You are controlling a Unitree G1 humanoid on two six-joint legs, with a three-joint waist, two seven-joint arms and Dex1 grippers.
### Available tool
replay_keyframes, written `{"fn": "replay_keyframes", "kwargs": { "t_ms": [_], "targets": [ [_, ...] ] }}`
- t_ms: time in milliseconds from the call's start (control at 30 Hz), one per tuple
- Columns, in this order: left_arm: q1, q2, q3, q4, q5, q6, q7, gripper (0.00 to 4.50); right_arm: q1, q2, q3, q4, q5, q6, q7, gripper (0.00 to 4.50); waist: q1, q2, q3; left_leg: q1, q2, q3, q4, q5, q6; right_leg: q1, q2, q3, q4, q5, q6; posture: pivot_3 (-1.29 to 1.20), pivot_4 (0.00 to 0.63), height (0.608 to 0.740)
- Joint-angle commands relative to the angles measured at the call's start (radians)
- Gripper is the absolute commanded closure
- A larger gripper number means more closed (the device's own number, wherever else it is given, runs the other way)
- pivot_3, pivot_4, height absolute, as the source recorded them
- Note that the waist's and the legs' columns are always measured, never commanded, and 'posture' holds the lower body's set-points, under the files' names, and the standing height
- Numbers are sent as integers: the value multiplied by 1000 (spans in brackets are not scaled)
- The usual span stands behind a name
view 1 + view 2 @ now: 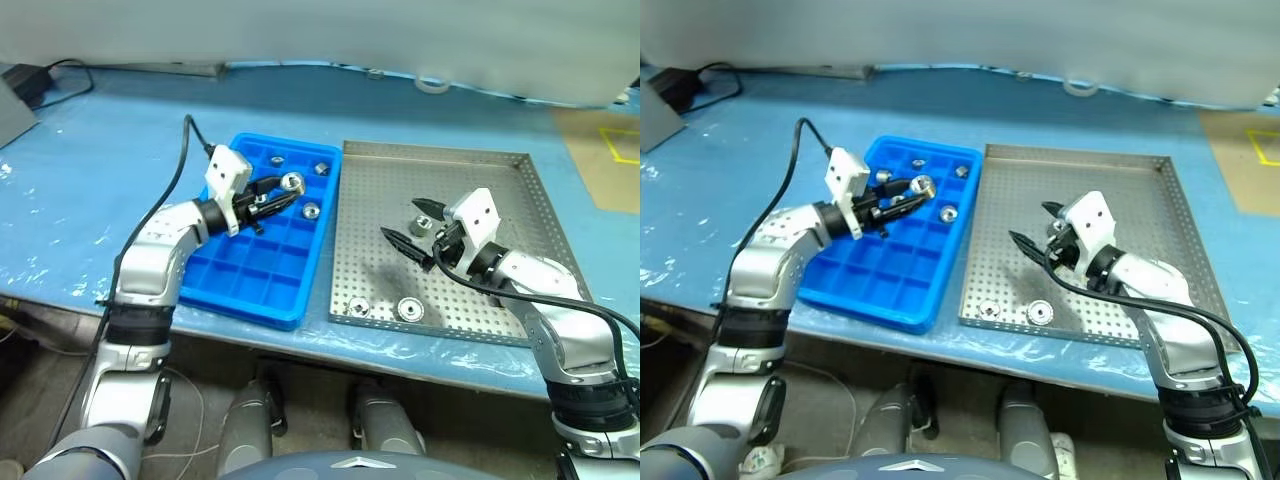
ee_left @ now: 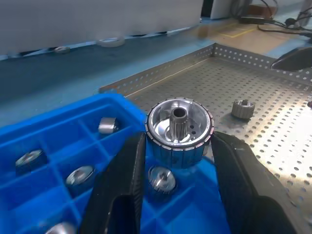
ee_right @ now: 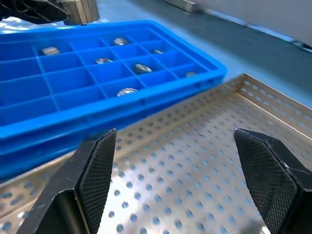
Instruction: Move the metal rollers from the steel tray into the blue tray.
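Roller held over blue tray, still on the move

Left gripper (image 1: 283,192) clamped on a shiny silver cylindrical metal roller (image 2: 179,130), black fingers (image 2: 122,185) pinching its ribbed sides, hollow hub facing the wrist camera. Roller hangs over the bright blue plastic gridded tray (image 1: 232,292), above the cells near the tray's far right corner; one cell just below it already has a roller (image 2: 161,178) in it. Several more rollers sit in far-row cells (image 1: 277,160). Right gripper (image 1: 414,228) spread wide, holding nothing, hovering above the large perforated steel tray (image 1: 505,190) on the blue bench (image 1: 90,170). Rollers left in steel tray: two by the near rim (image 1: 408,308), (image 1: 358,307), one more by the right gripper (image 2: 242,108). Right arm is nearer those. Next move, likely: carry held roller to blue tray's near left edge
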Motion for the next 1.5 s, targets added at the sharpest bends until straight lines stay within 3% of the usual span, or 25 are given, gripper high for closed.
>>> {"fn": "replay_keyframes", "kwargs": {
  "t_ms": [33, 300, 567, 967, 1500],
  "targets": [
    [55, 41, 59, -97, -17, -27, 45, 2820, -50, -1, 19, 32, -1, -37, 44, 465, 18, 0, 0, 0, 0, 0, 0, -1, -2, 0, 0, 0, 0, 0, 0, -156, 150, 740],
    [358, 160, 214, -396, -92, 70, 107, 2820, -172, -8, 81, 238, -51, -134, 152, 465, 63, -1, 0, 1, 0, 0, -1, 1, -5, -1, 0, 0, 3, 0, 0, 10, 150, 740],
    [520, 172, 255, -471, -94, 108, 194, 2820, -271, 26, 128, 385, -90, -211, 223, 465, 103, -1, 0, 4, 1, -1, -3, 4, -10, -2, 1, 0, 7, 0, 0, 95, 150, 740],
    [598, 163, 196, -364, -21, 17, 255, 2820, -277, 31, 127, 404, -111, -223, 253, 465, 122, -1, 0, 3, 1, -1, -4, 4, -11, -3, 1, 1, 7, 0, 0, 120, 150, 740],
    [507, 148, 122, -332, -15, 3, 300, 2820, -257, 40, 126, 396, -127, -235, 250, 465, 122, -2, 0, 4, 1, -1, -4, 5, -12, -4, 1, 1, 10, 0, 0, 107, 150, 740]
  ]
}}
